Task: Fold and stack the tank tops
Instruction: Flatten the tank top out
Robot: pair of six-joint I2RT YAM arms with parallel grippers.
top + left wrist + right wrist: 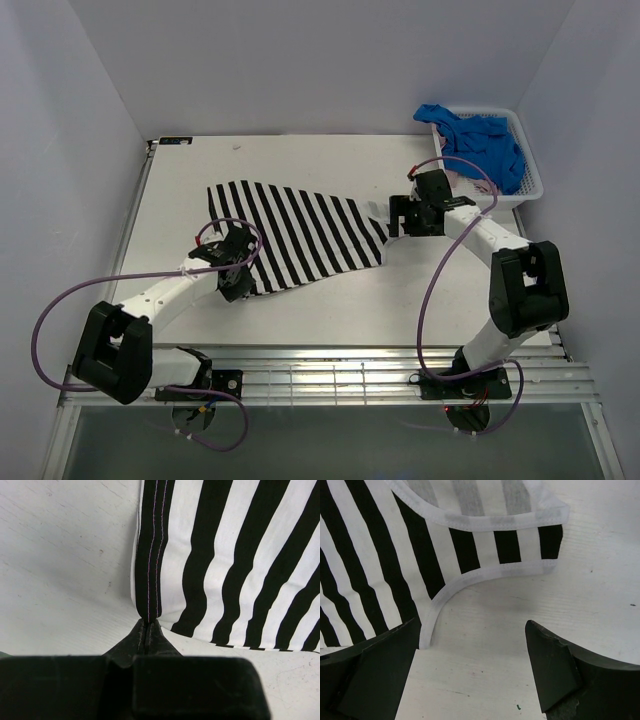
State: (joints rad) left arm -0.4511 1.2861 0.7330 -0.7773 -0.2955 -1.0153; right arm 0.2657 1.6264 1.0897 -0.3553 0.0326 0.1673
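Note:
The black-and-white striped tank top (300,235) lies spread flat on the middle of the table. My left gripper (238,282) is at its near left hem corner. In the left wrist view the gripper (148,621) is shut on the black stitched hem of the striped top (235,555). My right gripper (395,222) is at the top's right end, by the shoulder straps. In the right wrist view it (475,650) is open and empty over bare table, with the white-bound strap and armhole (495,545) just ahead. The blue tank top (482,140) lies heaped in the basket. The pink-mauve top is not clearly visible.
The white lattice basket (533,165) stands at the back right corner of the table, just behind the right arm. Walls close in the table on the left, back and right. A metal rail (320,375) runs along the near edge.

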